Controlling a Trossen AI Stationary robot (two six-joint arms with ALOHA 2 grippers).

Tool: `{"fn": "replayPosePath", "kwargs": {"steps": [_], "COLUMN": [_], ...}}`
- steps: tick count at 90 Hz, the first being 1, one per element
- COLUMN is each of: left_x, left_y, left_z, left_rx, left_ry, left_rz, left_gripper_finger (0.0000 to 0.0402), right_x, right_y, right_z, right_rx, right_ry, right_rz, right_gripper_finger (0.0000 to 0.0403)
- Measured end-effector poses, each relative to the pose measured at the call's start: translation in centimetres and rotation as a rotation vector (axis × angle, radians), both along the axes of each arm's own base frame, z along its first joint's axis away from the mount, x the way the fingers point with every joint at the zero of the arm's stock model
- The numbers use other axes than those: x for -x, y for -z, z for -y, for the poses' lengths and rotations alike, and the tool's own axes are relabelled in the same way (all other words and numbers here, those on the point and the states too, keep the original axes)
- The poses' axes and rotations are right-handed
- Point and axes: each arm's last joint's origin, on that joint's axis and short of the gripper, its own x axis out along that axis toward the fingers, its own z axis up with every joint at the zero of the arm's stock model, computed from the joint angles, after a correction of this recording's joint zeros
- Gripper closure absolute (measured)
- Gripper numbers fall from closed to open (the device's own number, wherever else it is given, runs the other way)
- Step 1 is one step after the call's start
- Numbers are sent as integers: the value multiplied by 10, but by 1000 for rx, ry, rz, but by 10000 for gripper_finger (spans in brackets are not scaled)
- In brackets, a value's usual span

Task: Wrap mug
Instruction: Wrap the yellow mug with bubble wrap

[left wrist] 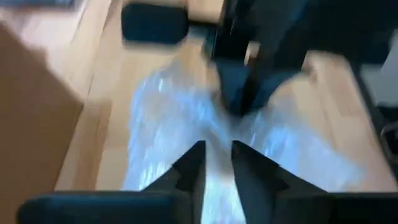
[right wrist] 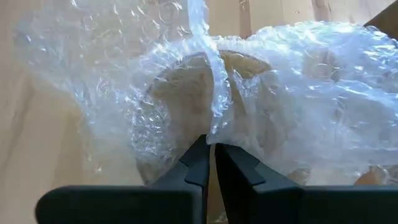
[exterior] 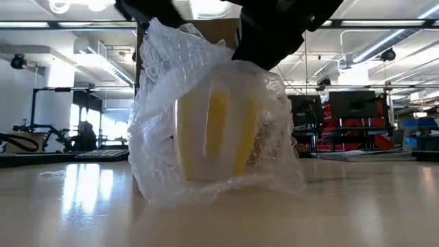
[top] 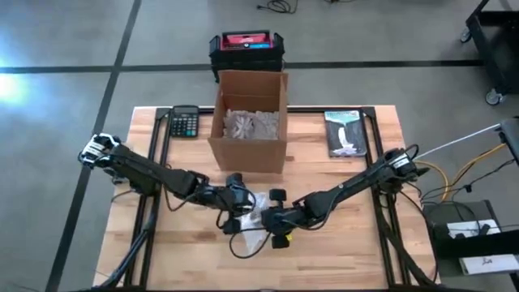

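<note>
**Both arms gather wrap over the mug at mid-bench**

The mug (exterior: 212, 130), white with upright yellow stripes, sits on the bench (top: 340, 251) in front of the box (top: 250, 122), already cloaked in bubble wrap (exterior: 206, 103). The low view shows it through the film, with the wrap billowing above and spreading in a skirt round its foot.

The right gripper (right wrist: 210, 152) has its jaws closed on a ridge of wrap that runs up over the mug's side; the right wrist view shows the fold pinched between the two tips. Holding that seam likely keeps the sheet from springing open while the other side is drawn in.

The left gripper (left wrist: 217, 158) comes in from the opposite side, just above the wrap. Its jaws stand nearly together, a thin gap between them, but the blur hides whether any film is caught there, so I cannot tell what, if anything, it grips.

The two arms meet over the bundle, which suits a fold-and-tuck: one pins, one pulls. The loose skirt at the base suggests the wrapping is not finished.

A calculator (top: 185, 123) and a book (top: 345, 134) lie well apart, near the far edge.
</note>
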Motion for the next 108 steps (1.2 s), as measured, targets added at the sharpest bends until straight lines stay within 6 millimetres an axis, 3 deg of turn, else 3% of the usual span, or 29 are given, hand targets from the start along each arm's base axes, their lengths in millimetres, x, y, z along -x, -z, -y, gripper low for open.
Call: {"fn": "replayPosePath", "kwargs": {"steps": [11, 24, 32, 46, 70, 93, 101, 108], "left_x": [13, 11, 2, -13, -25, -23, -22, -21], "left_y": [7, 38, 50, 55, 84, 83, 81, 79], "left_z": [-6, -12, -11, 2, 9, 9, 9, 9], "left_rx": [-28, -132, -92, 40, 27, 29, 32, 35], "left_ry": [-95, -211, -187, -30, -11, -12, -10, -7], "left_rz": [-94, -37, 84, 246, 175, 174, 175, 176], "left_gripper_finger": [287, 280, 295, 334, 384, 400, 398, 396], "right_x": [0, 0, 0, 0, 1, 9, 4, -2], "right_y": [0, 0, 0, 0, -6, -60, -65, -57], "right_z": [0, 0, 0, 0, 1, 4, 6, 10], "right_rx": [0, 2, 5, 3, 3, -22, 13, 20], "right_ry": [0, -2, -4, -5, -1, 0, 16, 30], "right_rz": [1, 1, 2, 1, 8, 69, 127, 133], "right_gripper_finger": [389, 389, 389, 389, 389, 389, 389, 389]}}
